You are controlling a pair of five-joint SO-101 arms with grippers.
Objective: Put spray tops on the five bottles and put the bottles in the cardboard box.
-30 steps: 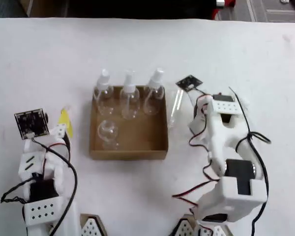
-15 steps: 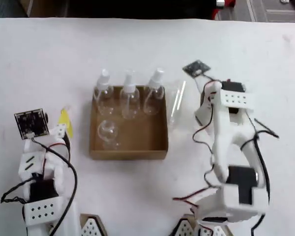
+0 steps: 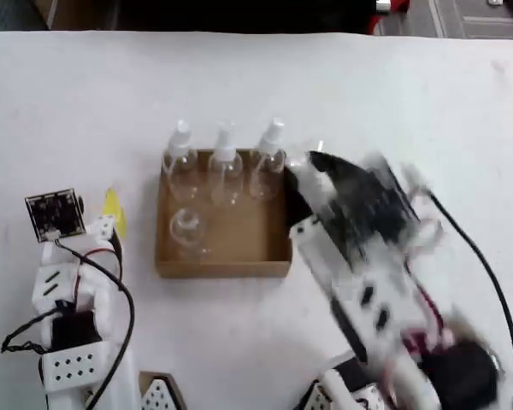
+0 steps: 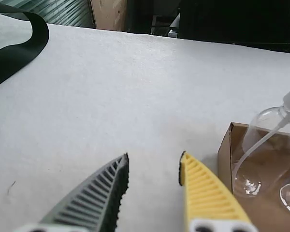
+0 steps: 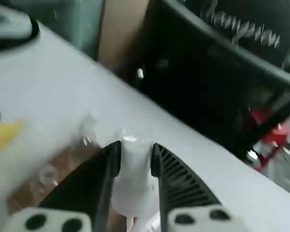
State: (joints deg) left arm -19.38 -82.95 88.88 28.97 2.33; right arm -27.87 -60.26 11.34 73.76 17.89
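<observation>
A white spray top (image 5: pixel 132 176) is sitting pinched tight between the black fingers of the right claw (image 5: pixel 135 146), which is hanging at the right edge of the cardboard box (image 3: pixel 239 241) in the middle of the table (image 3: pixel 85 102). Inside the box, the left bottle (image 3: pixel 180 164), the middle bottle (image 3: pixel 225 169) and the right bottle (image 3: pixel 268 166) are standing capped along the far wall, while an open bottle (image 3: pixel 188 226) is standing nearer, toward the left. The left claw (image 4: pixel 153 157) is resting just left of the box, its grey and yellow fingers spreading wide over the white cloth.
</observation>
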